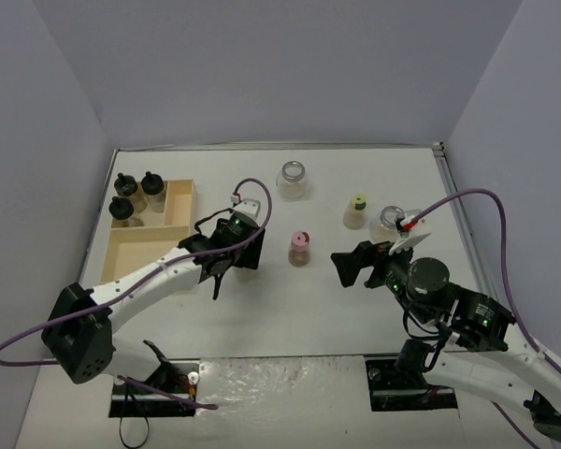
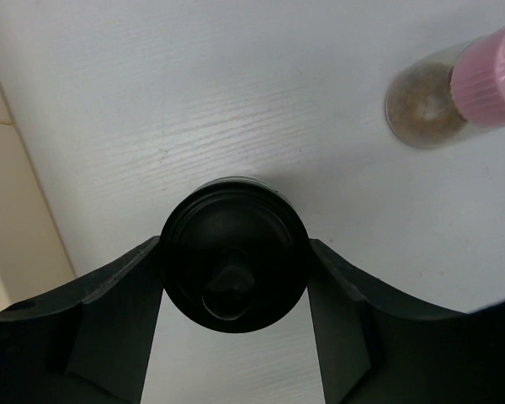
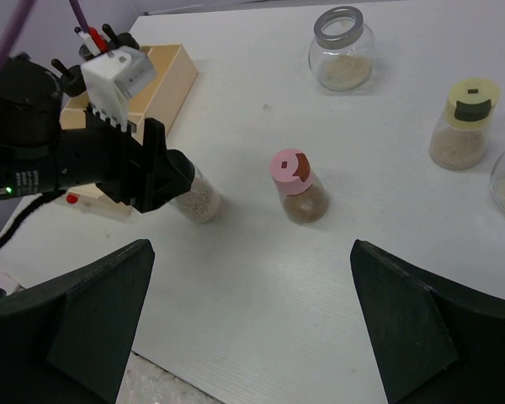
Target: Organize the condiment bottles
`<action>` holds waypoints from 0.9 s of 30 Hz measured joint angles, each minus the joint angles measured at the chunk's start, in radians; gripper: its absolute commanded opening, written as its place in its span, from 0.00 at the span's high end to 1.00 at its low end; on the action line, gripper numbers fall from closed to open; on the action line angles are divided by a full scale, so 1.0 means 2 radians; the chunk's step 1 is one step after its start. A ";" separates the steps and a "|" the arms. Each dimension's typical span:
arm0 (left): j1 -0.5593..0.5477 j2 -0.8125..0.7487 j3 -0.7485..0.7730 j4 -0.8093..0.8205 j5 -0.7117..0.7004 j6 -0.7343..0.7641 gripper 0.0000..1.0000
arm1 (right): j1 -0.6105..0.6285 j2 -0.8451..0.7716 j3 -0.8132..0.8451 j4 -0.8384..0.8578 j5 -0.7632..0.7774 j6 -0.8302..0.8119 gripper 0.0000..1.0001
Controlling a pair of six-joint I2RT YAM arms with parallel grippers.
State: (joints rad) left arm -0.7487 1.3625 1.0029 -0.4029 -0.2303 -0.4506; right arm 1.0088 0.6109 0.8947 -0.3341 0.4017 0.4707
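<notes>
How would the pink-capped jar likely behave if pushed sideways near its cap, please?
The pink-capped jar looks rigid and smooth, so it would probably slide on the table. Standing upright and narrow, it might tip if pushed high. Tipped, its round body would likely roll.

Three black-capped jars [image 1: 152, 184] stood upright in the wooden tray's [image 1: 140, 248] far left compartment, a fourth black-capped jar [image 3: 200, 200] stood on the counter [image 1: 290, 309] clamped by the left pincer [image 2: 233, 248], and the pink-capped jar [image 1: 300, 249], yellow-green-capped jar [image 1: 357, 210] and two wide silver-lidded jars [image 1: 293, 178] stood upright, apart.
</notes>
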 measured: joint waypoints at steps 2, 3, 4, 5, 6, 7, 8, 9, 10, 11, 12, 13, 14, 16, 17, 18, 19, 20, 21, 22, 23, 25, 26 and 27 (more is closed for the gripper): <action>0.016 -0.012 0.027 -0.025 0.005 0.001 1.00 | 0.000 0.000 -0.004 0.000 0.001 0.000 0.00; 0.031 -0.020 0.043 -0.038 0.011 0.002 1.00 | 0.000 0.000 -0.006 0.000 0.002 0.000 0.00; 0.048 -0.028 0.061 -0.048 0.016 0.004 1.00 | 0.000 0.000 -0.008 0.000 0.002 0.000 0.00; 0.067 -0.036 0.078 -0.054 0.018 0.006 1.00 | 0.000 0.001 -0.009 0.000 0.002 0.000 0.00; 0.085 -0.044 0.095 -0.060 0.020 0.009 1.00 | 0.000 0.001 -0.011 0.000 0.002 0.000 0.00; 0.114 -0.050 0.110 -0.064 0.022 0.013 1.00 | 0.000 0.002 -0.011 -0.001 0.002 0.000 0.00; 0.143 -0.057 0.125 -0.068 0.024 0.018 1.00 | 0.000 0.004 -0.011 -0.001 0.002 0.000 0.00; 0.170 -0.059 0.139 -0.072 0.029 0.022 1.00 | 0.000 0.006 -0.011 -0.001 0.002 0.000 0.00; 0.197 -0.059 0.153 -0.075 0.035 0.026 1.00 | 0.000 0.008 -0.011 0.000 0.002 0.000 0.00; 0.229 -0.056 0.165 -0.077 0.041 0.030 1.00 | 0.000 0.011 -0.011 0.000 0.002 0.000 0.00; 0.257 -0.051 0.175 -0.078 0.046 0.034 1.00 | 0.000 0.014 -0.012 0.000 0.002 0.000 0.00; 0.280 -0.044 0.183 -0.078 0.048 0.038 1.00 | 0.000 0.016 -0.013 0.000 0.002 0.000 0.00; 0.302 -0.036 0.190 -0.078 0.051 0.040 1.00 | 0.000 0.018 -0.014 0.000 0.002 0.000 0.00; 0.338 -0.015 0.197 -0.075 0.055 0.042 1.00 | 0.000 0.020 -0.017 0.000 0.002 0.000 0.00; 0.350 -0.003 0.198 -0.074 0.059 0.042 1.00 | 0.000 0.020 -0.018 0.000 0.002 0.000 0.00; 0.361 0.009 0.198 -0.073 0.064 0.042 1.00 | 0.000 0.020 -0.019 0.000 0.002 0.000 0.00; 0.372 0.022 0.198 -0.073 0.068 0.042 1.00 | 0.000 0.020 -0.019 0.000 0.002 0.000 0.00; 0.381 0.036 0.198 -0.071 0.073 0.041 1.00 | 0.000 0.020 -0.020 0.000 0.002 0.000 0.00; 0.389 0.050 0.198 -0.069 0.078 0.041 1.00 | 0.000 0.020 -0.021 0.000 0.002 0.000 0.00; 0.396 0.063 0.198 -0.067 0.081 0.041 1.00 | 0.000 0.020 -0.022 0.000 0.002 0.000 0.00; 0.404 0.076 0.198 -0.065 0.085 0.041 1.00 | 0.000 0.020 -0.023 0.000 0.002 0.000 0.00; 0.416 0.097 0.198 -0.061 0.086 0.041 1.00 | 0.000 0.019 -0.025 0.000 0.002 0.000 0.00; 0.420 0.103 0.198 -0.057 0.084 0.041 1.00 | 0.000 0.018 -0.026 0.000 0.002 0.000 0.00; 0.422 0.108 0.198 -0.053 0.082 0.040 1.00 | 0.000 0.017 -0.026 0.000 0.002 0.000 0.00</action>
State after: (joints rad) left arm 0.0951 1.5788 1.3992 -0.5094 -0.0655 -0.3701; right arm 1.0088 0.6448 0.8423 -0.3342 0.4052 0.4713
